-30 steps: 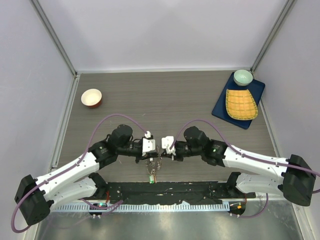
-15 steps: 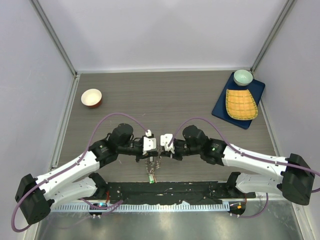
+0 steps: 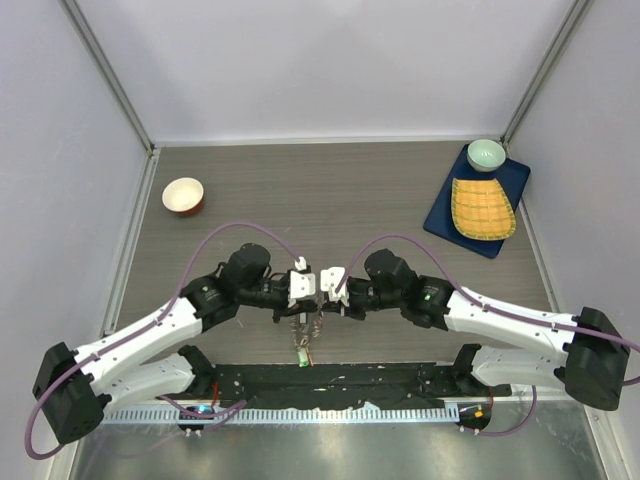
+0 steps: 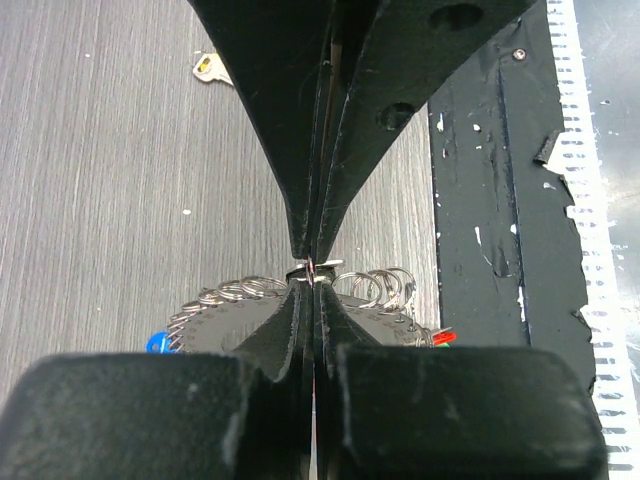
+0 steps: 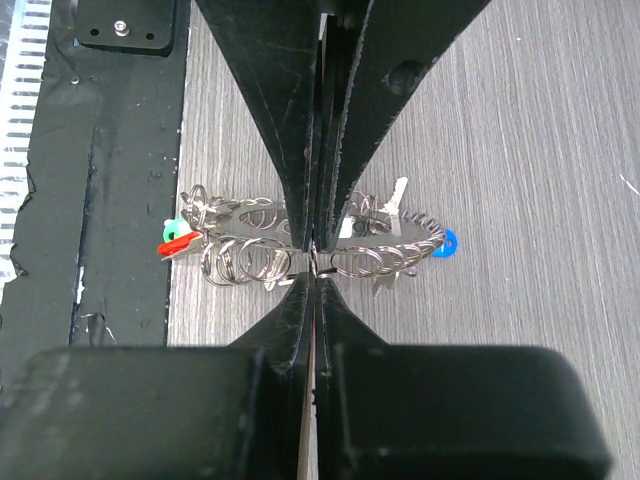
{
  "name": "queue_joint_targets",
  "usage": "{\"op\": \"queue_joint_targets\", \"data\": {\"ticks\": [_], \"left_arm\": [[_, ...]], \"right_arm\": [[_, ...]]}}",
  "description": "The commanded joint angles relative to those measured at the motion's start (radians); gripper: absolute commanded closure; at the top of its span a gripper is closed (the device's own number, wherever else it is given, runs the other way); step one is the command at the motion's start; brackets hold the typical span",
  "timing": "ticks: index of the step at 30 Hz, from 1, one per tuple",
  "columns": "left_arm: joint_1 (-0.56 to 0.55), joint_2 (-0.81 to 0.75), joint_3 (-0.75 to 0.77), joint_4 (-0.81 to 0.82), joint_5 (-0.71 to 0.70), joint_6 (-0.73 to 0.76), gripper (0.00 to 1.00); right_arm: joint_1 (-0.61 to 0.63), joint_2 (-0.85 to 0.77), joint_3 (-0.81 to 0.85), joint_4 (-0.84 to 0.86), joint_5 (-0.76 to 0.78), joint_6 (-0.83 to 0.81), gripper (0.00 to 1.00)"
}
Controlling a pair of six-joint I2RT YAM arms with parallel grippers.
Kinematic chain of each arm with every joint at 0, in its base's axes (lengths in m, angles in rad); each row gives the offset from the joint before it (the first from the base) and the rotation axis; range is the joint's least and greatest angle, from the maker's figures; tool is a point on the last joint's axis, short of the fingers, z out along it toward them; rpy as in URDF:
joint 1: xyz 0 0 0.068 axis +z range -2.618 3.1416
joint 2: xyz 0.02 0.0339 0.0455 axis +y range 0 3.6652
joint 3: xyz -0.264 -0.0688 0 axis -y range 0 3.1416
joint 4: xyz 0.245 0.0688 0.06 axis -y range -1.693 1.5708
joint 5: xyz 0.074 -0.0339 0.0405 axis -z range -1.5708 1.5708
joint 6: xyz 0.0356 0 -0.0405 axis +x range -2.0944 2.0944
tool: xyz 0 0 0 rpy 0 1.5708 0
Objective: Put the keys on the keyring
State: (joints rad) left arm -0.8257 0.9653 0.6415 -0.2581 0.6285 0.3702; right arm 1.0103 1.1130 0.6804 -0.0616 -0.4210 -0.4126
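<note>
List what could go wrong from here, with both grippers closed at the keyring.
1. The left gripper and right gripper seem to pinch the keyring only at their very tips, so the thin metal could slip out.
2. The top view shows the grippers almost touching, so they might bump.
3. A loose key lies apart on the table and may get left off.

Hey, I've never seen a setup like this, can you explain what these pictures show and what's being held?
Two robot arms stand at the near edge of a table. The wide picture looks down from above; each close-up comes from a wrist camera looking along that arm's black fingers. The left fingers and right fingers are both pinched shut on the keyring, a metal ring fringed with keys. One loose key lies apart. Elsewhere: an orange bowl, and a blue tray holding a yellow mat and a pale green bowl.
</note>
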Motion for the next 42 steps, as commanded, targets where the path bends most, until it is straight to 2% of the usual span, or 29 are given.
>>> {"op": "queue_joint_targets", "data": {"ticks": [1,6,10,17,29,35,42], "left_arm": [[-0.027,0.035,0.043,-0.013,0.03,-0.01,1.0],[-0.027,0.023,0.043,-0.013,0.017,-0.01,1.0],[-0.027,-0.01,0.021,0.008,-0.013,-0.008,1.0],[-0.027,-0.066,-0.009,0.049,-0.073,-0.002,1.0],[-0.027,-0.14,-0.054,0.12,-0.073,0.003,1.0],[-0.027,-0.158,-0.062,0.135,-0.062,0.003,1.0],[-0.027,-0.163,-0.065,0.145,-0.058,0.003,1.0]], "right_arm": [[0.013,-0.007,0.1,0.186,-0.048,-0.045,0.95],[0.013,-0.001,0.1,0.195,-0.047,-0.045,0.91],[0.013,-0.025,0.094,0.177,-0.007,-0.026,0.76],[0.013,-0.111,0.042,0.143,0.077,0.06,0.64],[-0.029,-0.179,-0.105,0.201,-0.01,0.018,0.64],[-0.162,-0.133,-0.163,0.365,-0.217,0.075,0.69],[-0.18,-0.081,-0.153,0.384,-0.309,0.081,0.73]]}}
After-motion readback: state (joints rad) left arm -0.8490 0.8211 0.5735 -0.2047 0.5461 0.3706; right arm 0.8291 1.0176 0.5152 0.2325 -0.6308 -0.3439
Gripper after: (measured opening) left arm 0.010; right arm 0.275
